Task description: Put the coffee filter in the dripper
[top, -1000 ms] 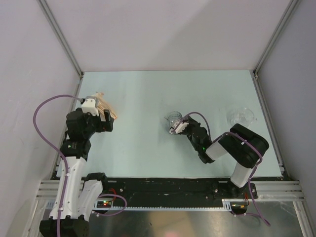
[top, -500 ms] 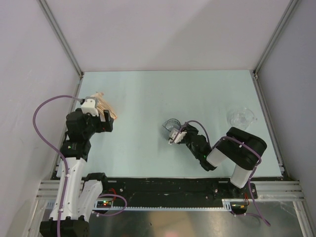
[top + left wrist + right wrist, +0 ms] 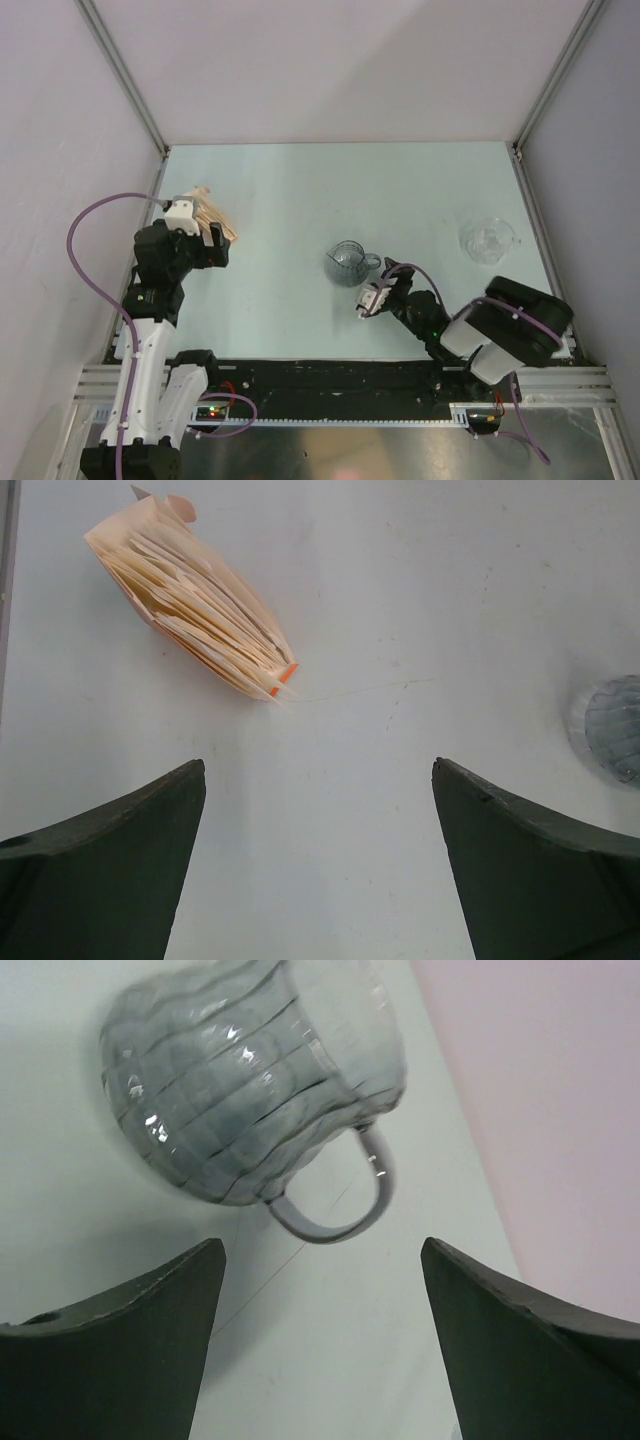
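Grey, ribbed and translucent, the dripper [image 3: 347, 262] is standing near the middle of the pale green table [image 3: 300, 180], with its loop handle [image 3: 335, 1210] pointing toward the right side in the top view. I am holding my right gripper [image 3: 322, 1245] just short of it on the near side, jaws spread wide with nothing between them. Both dark fingers [image 3: 110, 1350] are standing clear of the cup and its handle. I am holding my left gripper [image 3: 318, 770] at the left side of the table, jaws likewise fully apart and gripping nothing. Ahead of it and to its left, a tan stack of folded papers [image 3: 195, 605] is lying on the table, apart from my fingertips and well apart from the dripper. I cannot pick out a single white coffee filter in any view, and I cannot tell whether one is sitting inside the dripper. A clear glass vessel [image 3: 489, 238] is standing near the table's right edge.
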Controlling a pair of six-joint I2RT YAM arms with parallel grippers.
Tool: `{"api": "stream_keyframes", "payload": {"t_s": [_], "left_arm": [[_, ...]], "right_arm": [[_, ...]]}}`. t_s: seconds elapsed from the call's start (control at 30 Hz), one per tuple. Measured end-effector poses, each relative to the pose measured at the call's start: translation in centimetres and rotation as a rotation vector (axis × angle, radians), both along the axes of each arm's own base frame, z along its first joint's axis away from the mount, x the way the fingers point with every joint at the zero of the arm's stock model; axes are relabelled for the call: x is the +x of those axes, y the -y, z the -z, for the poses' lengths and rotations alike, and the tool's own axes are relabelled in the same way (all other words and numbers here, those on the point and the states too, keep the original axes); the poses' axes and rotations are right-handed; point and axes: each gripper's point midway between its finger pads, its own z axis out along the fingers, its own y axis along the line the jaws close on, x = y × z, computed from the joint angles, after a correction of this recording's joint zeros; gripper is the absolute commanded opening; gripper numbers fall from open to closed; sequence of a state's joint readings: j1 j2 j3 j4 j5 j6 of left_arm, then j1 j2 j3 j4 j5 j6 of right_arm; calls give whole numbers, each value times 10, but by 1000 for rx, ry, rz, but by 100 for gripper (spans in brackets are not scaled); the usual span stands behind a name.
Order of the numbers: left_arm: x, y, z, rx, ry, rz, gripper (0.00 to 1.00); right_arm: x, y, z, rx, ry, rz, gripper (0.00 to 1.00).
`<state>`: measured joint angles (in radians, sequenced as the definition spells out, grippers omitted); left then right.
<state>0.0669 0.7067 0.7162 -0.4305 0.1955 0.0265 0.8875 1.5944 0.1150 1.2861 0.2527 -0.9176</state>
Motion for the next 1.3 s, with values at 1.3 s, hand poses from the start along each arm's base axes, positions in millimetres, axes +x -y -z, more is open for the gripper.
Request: {"api": "stream_keyframes", "payload": {"t_s": [1.3], "left_arm": [[-14,42,10,-43,-60,284,98]], "right_arm": [[24,303,-96,120,-898,389,93]]}}
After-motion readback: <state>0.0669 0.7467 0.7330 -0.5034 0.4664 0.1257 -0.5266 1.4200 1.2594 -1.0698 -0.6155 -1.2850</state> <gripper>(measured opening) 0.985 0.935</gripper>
